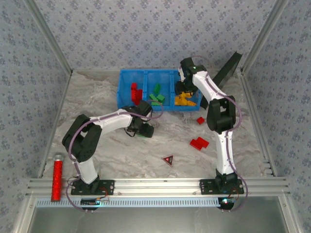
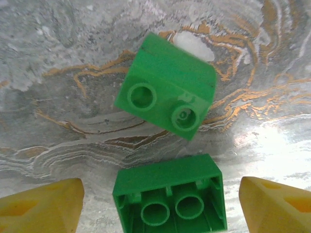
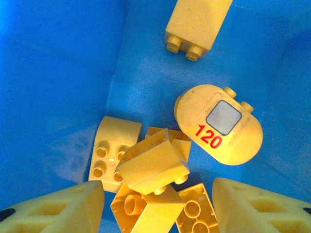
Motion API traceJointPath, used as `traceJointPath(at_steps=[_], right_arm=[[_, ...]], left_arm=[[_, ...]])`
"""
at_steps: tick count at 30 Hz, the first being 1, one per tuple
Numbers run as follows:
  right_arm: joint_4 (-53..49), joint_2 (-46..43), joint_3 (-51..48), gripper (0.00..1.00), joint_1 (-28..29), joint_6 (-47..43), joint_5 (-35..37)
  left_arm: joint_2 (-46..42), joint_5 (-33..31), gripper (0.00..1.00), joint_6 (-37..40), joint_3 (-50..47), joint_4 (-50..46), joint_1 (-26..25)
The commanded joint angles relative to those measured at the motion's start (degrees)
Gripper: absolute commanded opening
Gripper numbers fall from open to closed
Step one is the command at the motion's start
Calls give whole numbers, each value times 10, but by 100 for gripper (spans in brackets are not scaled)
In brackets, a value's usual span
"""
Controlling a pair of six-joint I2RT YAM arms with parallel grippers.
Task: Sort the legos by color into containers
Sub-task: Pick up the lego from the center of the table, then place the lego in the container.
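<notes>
**A:** Where is everything on the table [image 1: 97, 145]?

**B:** The blue tray [image 1: 124, 94] sits at the far side. Its middle compartment holds the green legos [image 1: 156, 97].

**A:** And the arms?

**B:** The right gripper [image 1: 184, 89] hangs in the yellow compartment. Its jaws are apart over the yellow pile [image 3: 146, 179], and I see nothing pinched. The left gripper [image 1: 142, 129] is low, just in front of the tray, with its fingers [image 2: 43, 206] spread.

**A:** What's between them?

**B:** An upturned green brick [image 2: 170, 194], untouched. Its long axis runs finger to finger, so I'd expect them to close on its short ends. A second green brick [image 2: 165, 87] lies tilted just beyond.
</notes>
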Motion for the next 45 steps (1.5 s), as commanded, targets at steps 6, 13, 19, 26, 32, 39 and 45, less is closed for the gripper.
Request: traceJointPath(at_steps=[6, 13, 19, 26, 32, 39, 45], right_arm=[[-38, -119, -43, 62, -8, 35, -25], [-9, -247, -228, 64, -12, 71, -15], [31, -369, -411, 67, -17, 101, -17], [60, -466, -560, 70, -30, 124, -30], [79, -498, -629, 71, -29, 141, -35], [97, -501, -658, 72, -56, 129, -24], [107, -490, -661, 72, -64, 128, -35]], left_arm=[[36, 23, 65, -6, 29, -9, -3], [21, 25, 51, -6, 44, -35, -3], [7, 11, 46, 23, 153, -91, -2], [59, -3, 45, 72, 327, -112, 6], [163, -4, 45, 94, 452, -108, 30], [290, 6, 44, 105, 588, -124, 57], [369, 17, 45, 113, 680, -162, 69]])
